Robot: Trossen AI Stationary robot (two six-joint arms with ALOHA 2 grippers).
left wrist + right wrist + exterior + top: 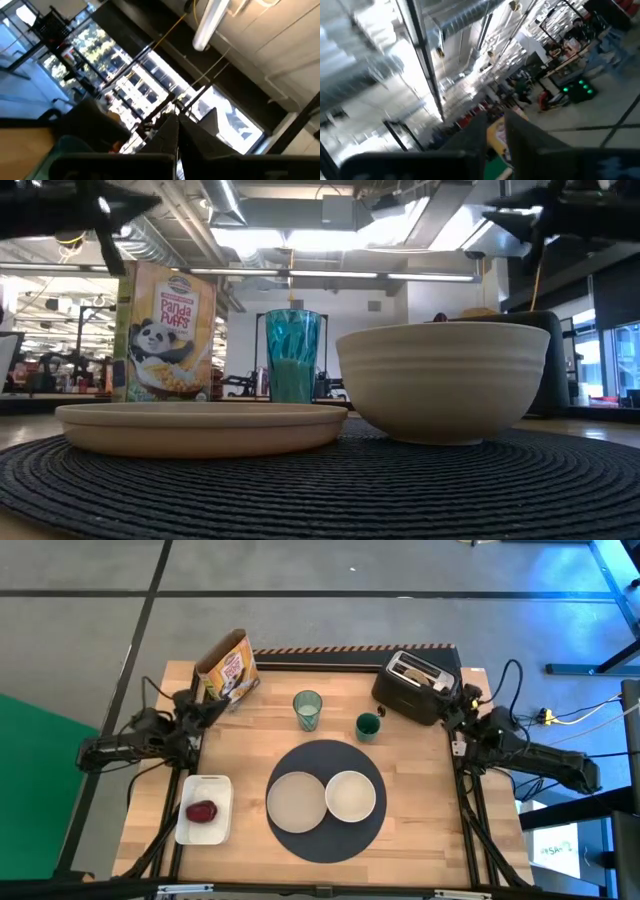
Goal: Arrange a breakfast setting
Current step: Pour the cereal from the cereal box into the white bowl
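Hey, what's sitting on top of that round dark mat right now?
On the dark mat sit a beige plate and a white bowl, side by side. The mat surface beneath them is covered.

I work in a large open lab or industrial workshop hall, not a home kitchen: beyond my wooden table (250, 755) the low view shows an exposed ceiling with bare ducts (170, 242), long strip lights (300, 275) and distant racks of equipment (40, 365). From above, the floor (90, 630) is grey concrete marked with dark lines, cables (575, 715) trail beside the table, and hazard-striped tape (350, 648) edges its far side. The breakfast props read as staged: a cereal box (165, 330), a toaster (418, 685) and dishes on a round dark mat (325, 798).
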